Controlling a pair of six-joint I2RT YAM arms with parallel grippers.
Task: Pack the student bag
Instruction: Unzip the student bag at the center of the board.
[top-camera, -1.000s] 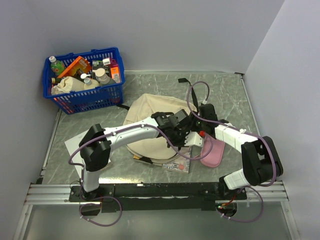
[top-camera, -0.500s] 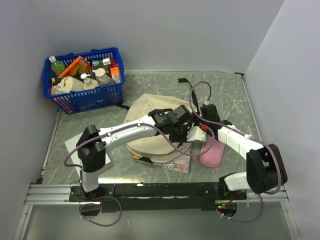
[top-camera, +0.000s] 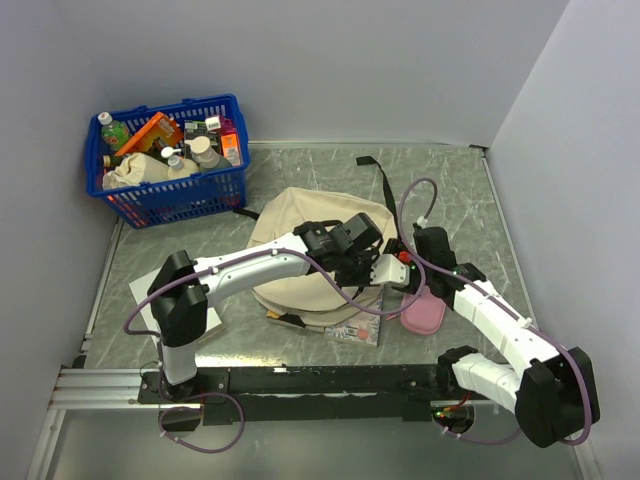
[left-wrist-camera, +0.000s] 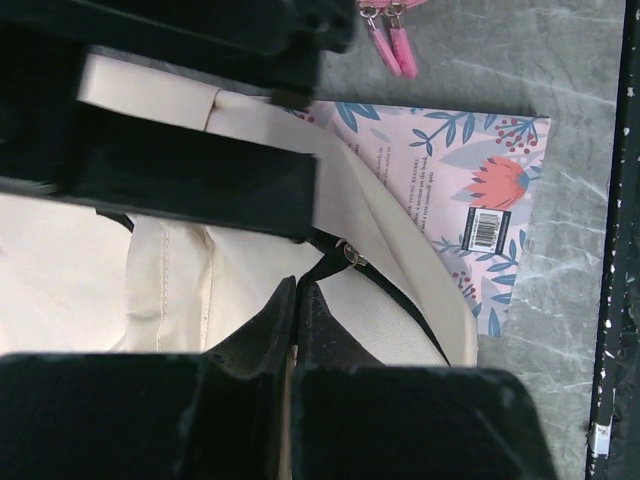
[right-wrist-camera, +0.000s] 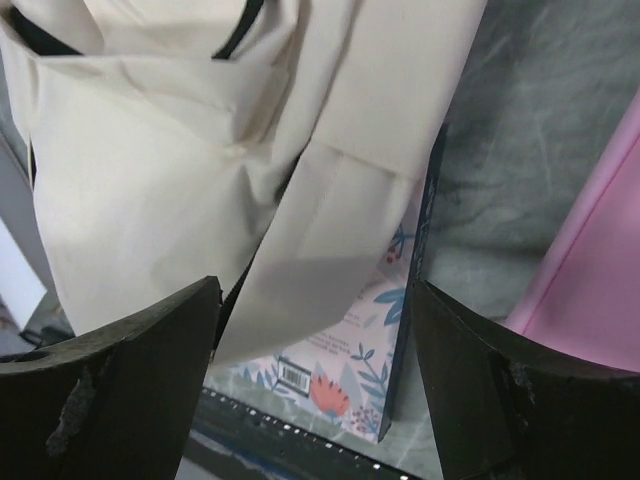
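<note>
1. Student bag (top-camera: 290, 220): you find it lying flat in the middle of the table (top-camera: 455, 190), cream fabric up, with one black strap (top-camera: 385, 185) trailing off towards the far right. Its right-hand edge lies over a book.

2. Left gripper (left-wrist-camera: 297, 295): you have it reaching across the bag to that right-hand edge. The jaws are closed tight, with the bag's black zip pull pinched between them.

3. Right gripper (right-wrist-camera: 315, 295): you see its fingers (right-wrist-camera: 130, 380) spread wide, one either side of a loose cream flap of the bag. They close on nothing. It hangs just beside the left gripper, over the bag's right edge.

4. Book (left-wrist-camera: 470, 190): floral cover in pale pink and blue, with a barcode showing. It lies flat on the table, partly under the bag, with its near corner sticking out.

5. Pink pouch (top-camera: 425, 315): on the table just right of the book, below the right wrist. Its pink zip pulls (left-wrist-camera: 395, 40) show in the left wrist view.

6. Blue basket (top-camera: 170, 195): far left corner, well apart from the bag, filled with bottles and packets.

7. White sheet (top-camera: 140, 290): flat on the table near the left arm's base.
</note>
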